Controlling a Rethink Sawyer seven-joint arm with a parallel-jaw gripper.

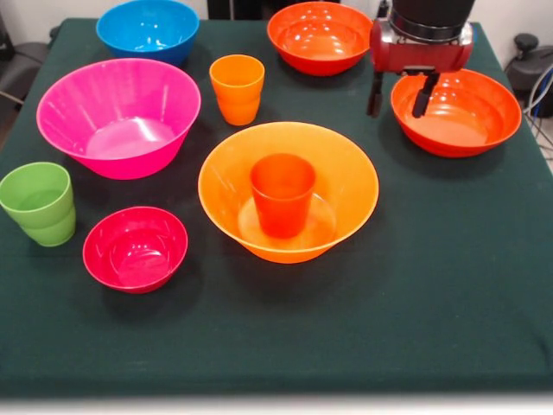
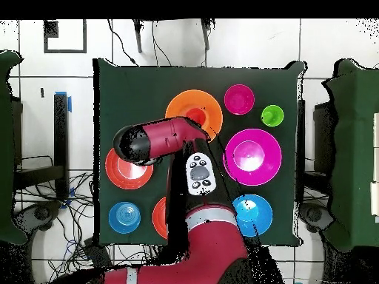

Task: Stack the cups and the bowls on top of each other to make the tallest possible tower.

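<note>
The widest orange bowl (image 1: pixel 333 186) sits mid-table with a red-orange cup (image 1: pixel 282 194) standing upright in it; this bowl also shows in the overhead view (image 2: pixel 181 111). An orange cup (image 1: pixel 237 88) stands behind it. A light green cup (image 1: pixel 39 203) stands at the left edge. My gripper (image 1: pixel 398 111) is open and empty, hanging over the left rim of a red-orange bowl (image 1: pixel 462 117) at the right. Also on the table are the pink bowl (image 1: pixel 119 117), a crimson bowl (image 1: pixel 135 248), a blue bowl (image 1: pixel 147 28) and a second red-orange bowl (image 1: pixel 320 36).
The overhead view shows a smaller blue bowl (image 2: pixel 124 217) near the robot's side, hidden behind the arm in the front view. My arm (image 2: pixel 166 137) crosses over the table's middle. The green cloth ends close to the right bowl.
</note>
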